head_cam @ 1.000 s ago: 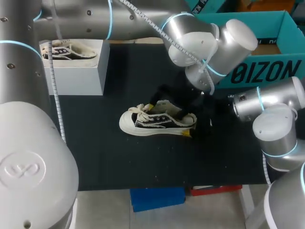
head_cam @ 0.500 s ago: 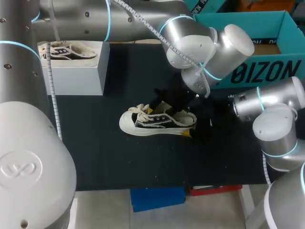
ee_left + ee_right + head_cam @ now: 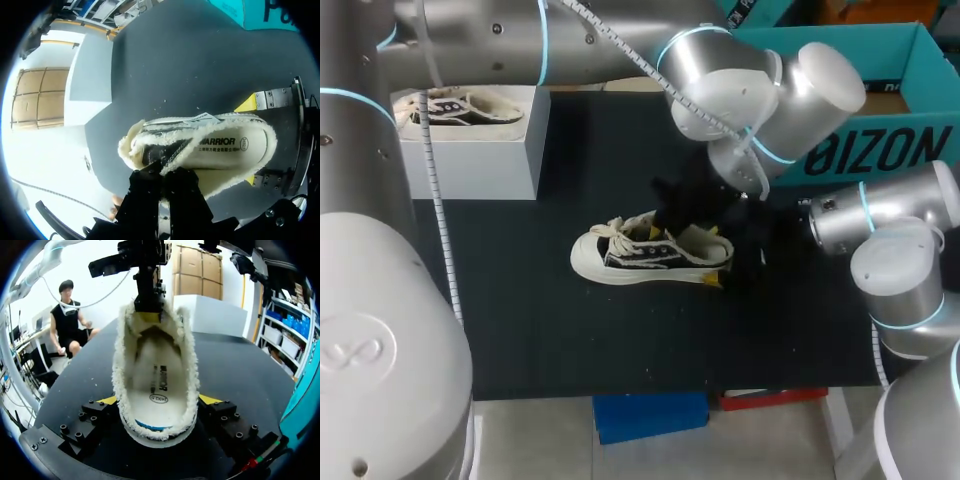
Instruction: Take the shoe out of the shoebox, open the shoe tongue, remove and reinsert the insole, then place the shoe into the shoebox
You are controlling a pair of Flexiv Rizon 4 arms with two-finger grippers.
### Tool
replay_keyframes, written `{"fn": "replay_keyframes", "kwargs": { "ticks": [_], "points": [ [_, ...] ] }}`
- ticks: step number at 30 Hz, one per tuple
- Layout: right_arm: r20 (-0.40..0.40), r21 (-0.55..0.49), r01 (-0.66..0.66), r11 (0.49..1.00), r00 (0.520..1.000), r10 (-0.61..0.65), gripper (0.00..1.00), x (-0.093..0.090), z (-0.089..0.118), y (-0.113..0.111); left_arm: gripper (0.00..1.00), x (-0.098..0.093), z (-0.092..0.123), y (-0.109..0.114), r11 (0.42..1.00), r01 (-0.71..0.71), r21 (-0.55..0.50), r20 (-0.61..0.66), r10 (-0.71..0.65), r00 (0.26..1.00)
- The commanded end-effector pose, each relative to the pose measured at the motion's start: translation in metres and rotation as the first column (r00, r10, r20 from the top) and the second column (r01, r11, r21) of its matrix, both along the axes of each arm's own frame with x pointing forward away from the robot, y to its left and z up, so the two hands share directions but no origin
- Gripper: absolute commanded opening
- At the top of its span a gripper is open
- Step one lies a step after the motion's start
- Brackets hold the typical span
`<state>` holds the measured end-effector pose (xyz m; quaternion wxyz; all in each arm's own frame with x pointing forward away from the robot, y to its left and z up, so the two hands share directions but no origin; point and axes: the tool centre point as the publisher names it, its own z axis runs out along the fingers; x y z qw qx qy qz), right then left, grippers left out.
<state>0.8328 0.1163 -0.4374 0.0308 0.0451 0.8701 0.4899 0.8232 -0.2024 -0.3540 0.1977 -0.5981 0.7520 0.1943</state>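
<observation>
Nearest, on the dark mat (image 3: 540, 330): the shoe (image 3: 650, 255), upright on its sole, toe toward the left side, already out of the box. Clamped at the heel by the right gripper (image 3: 159, 401), set wide, one yellow tip pressed to each side of the fleecy collar. Seems meant as an anchor, to keep the shoe from sliding or tipping under any pull from the front. Leaves the opening wholly uncovered from above.

Forward of the heel, above the tongue: the left gripper (image 3: 162, 184), hanging past the middle of the table with its tips down at the mouth of the shoe. Narrowed to a slit and pinched on the top edge of the tongue (image 3: 148, 330). Probably placed there to draw the tongue forward and widen the mouth for access. Inside, flat on the footbed: the insole (image 3: 225, 145), not yet taken out. Puts the task at its second step, by this reading, with removal, refitting and return to the box all to come.

Farther back on the left: a white block (image 3: 480, 160) carrying a second shoe (image 3: 460, 105), well apart from the work. Farthest, at the right rear: the teal shoebox (image 3: 880, 150), open-topped, apart from the shoe on the mat.
</observation>
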Motion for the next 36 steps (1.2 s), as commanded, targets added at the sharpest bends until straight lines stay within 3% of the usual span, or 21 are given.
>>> {"fn": "replay_keyframes", "kwargs": {
  "ticks": [1,9,15,16,17,25,36],
  "points": [
    [0.0,0.0,0.002,1.0,1.0,-0.002,0.0,0.0,0.0,0.002,0.0,-0.005,0.018,0.002,1.0,0.011,-0.022,0.025,-0.01,1.0],
    [0.0,0.0,0.002,1.0,1.0,-0.002,0.0,0.0,0.0,0.002,0.0,-0.012,0.035,0.027,0.999,-0.009,-0.034,0.066,0.011,0.998],
    [0.0,0.0,0.002,1.0,1.0,-0.002,0.0,0.0,0.0,0.002,0.03,-0.02,0.025,0.056,0.999,-0.049,0.01,0.056,0.048,0.997],
    [0.0,0.0,0.002,1.0,1.0,-0.002,0.0,0.0,0.0,0.002,0.46,-0.021,0.024,0.059,0.998,-0.056,0.012,0.053,0.055,0.997],
    [0.0,0.0,0.002,1.0,1.0,-0.002,0.0,0.0,0.0,0.002,1.0,-0.022,0.024,0.066,0.998,-0.068,0.007,0.051,0.068,0.996],
    [0.0,0.0,0.002,1.0,1.0,-0.002,0.0,0.0,0.0,0.002,1.0,-0.025,0.034,0.102,0.99,-0.139,-0.003,0.078,0.139,0.987],
    [0.0,0.0,0.002,1.0,1.0,-0.002,0.0,0.0,0.0,0.002,1.0,-0.025,0.021,0.128,0.972,-0.234,0.015,0.072,0.232,0.97]
  ]
}}
